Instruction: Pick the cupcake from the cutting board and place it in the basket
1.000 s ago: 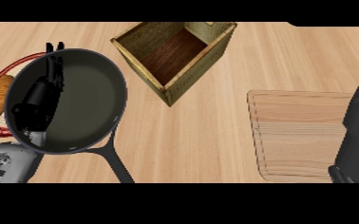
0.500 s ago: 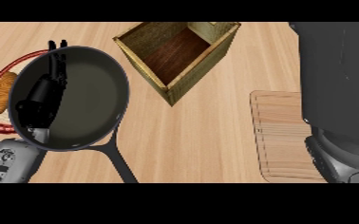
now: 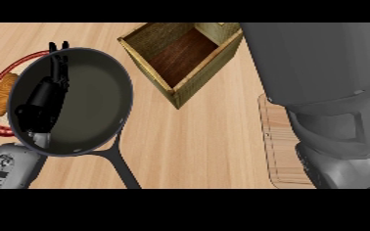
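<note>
Left of the square wooden basket (image 3: pixel 184 58), my left hand (image 3: pixel 45 100) shows black over the round dark frying pan (image 3: pixel 76 100), fingers straight and pointing away from me, curled round nothing that I can see. Its grey forearm (image 3: pixel 16 164) comes in from the lower edge, below the pan's rim. My right hand I cannot find at all from the head camera: only the right arm's big grey forearm (image 3: pixel 311 63) shows, filling the space right of the basket and running down to a darker grey joint section (image 3: pixel 332 132), so I cannot say how that hand's fingers stand.

That basket sits open-topped on the light wooden counter (image 3: pixel 195 142), with pale rim walls and a reddish-brown floor; I see nothing lying inside it. Its right wall is partly hidden by the grey forearm.

Down and to the right of the basket lies the pale wooden cutting board (image 3: pixel 278 147), only its left strip visible, since the forearm covers the rest. I cannot see the cupcake anywhere; if it is on the board, the arm hides it.

The pan's thin black handle (image 3: pixel 123 164) runs toward the lower edge. Farther left of the basket, behind the pan, a red-rimmed plate (image 3: pixel 22 63) peeks out, with something orange-brown (image 3: pixel 7 93) on it.
</note>
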Motion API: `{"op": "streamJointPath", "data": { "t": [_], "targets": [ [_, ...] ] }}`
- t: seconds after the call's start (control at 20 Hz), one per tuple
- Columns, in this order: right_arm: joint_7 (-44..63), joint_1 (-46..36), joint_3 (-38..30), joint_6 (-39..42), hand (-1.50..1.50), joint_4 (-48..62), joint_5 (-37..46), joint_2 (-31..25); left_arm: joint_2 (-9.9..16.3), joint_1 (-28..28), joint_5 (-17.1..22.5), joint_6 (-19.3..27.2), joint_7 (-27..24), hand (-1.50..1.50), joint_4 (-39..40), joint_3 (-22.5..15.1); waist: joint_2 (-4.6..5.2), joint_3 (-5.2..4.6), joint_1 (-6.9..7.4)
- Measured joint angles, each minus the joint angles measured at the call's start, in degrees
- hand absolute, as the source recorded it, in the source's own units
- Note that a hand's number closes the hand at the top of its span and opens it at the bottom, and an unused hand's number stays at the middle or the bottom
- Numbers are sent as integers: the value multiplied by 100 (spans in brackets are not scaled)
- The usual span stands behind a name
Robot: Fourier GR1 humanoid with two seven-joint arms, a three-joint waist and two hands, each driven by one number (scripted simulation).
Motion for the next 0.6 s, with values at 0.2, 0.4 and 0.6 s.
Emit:
{"op": "streamJointPath", "data": {
  "t": [0.2,0.4,0.6],
  "targets": [
    [34,-269,-255,-98,150,729,-41,55,56,14,61,-11,55,0,-81,-4,-3,1,3],
    [93,-554,-232,80,150,1413,92,1,66,27,84,34,-14,0,3,-1,-7,0,-37],
    [0,-615,-108,321,150,1904,241,-129,117,100,110,53,-40,0,-35,-6,-23,2,-77]
  ]
}}
